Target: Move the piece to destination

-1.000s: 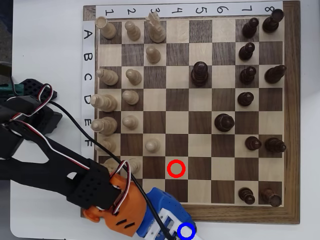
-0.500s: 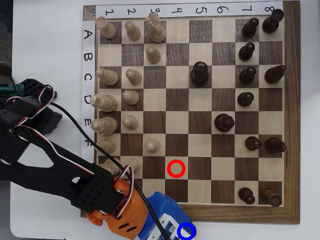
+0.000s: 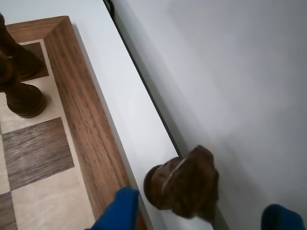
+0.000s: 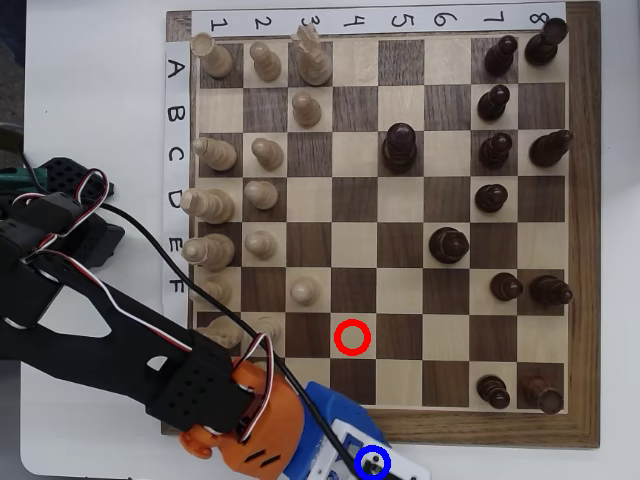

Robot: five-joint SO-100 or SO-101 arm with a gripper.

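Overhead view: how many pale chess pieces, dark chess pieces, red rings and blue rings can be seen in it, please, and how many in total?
pale pieces: 14
dark pieces: 12
red ring: 1
blue ring: 1
Total: 28 (the arm may hide more)

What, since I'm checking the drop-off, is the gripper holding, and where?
Apparently nothing: the dark brown wooden piece sits between the open blue fingers, with a clear gap on one side.

Both views are brightly and evenly lit, with soft shadows. The overhead view is sharp; in the wrist view, the nearest objects are rendered blurred.
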